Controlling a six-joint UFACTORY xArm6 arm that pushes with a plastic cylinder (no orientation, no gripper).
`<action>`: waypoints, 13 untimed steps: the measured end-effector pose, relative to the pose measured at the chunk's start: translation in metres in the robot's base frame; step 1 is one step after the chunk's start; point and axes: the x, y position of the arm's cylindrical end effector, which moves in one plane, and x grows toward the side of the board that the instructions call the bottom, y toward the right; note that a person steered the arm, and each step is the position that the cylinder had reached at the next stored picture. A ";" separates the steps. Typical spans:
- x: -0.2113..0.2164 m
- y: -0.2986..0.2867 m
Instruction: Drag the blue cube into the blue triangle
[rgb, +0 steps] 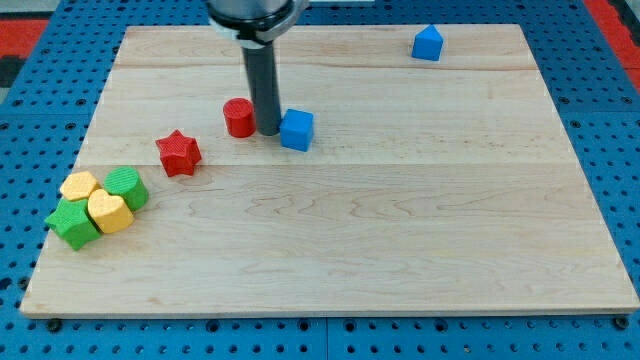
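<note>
The blue cube (297, 130) lies on the wooden board left of centre, in the upper half. The blue triangle block (427, 44) sits near the view's top edge of the board, right of centre, far from the cube. My tip (267, 132) stands on the board right at the cube's left side, between the cube and a red cylinder (238, 117). It looks to be touching or almost touching the cube.
A red star (179, 152) lies left of the red cylinder. At the board's left edge is a cluster: a yellow block (79, 186), a yellow heart (109, 212), a green block (127, 186) and a green star (73, 223).
</note>
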 end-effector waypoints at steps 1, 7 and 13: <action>0.008 -0.020; -0.057 0.203; -0.067 0.210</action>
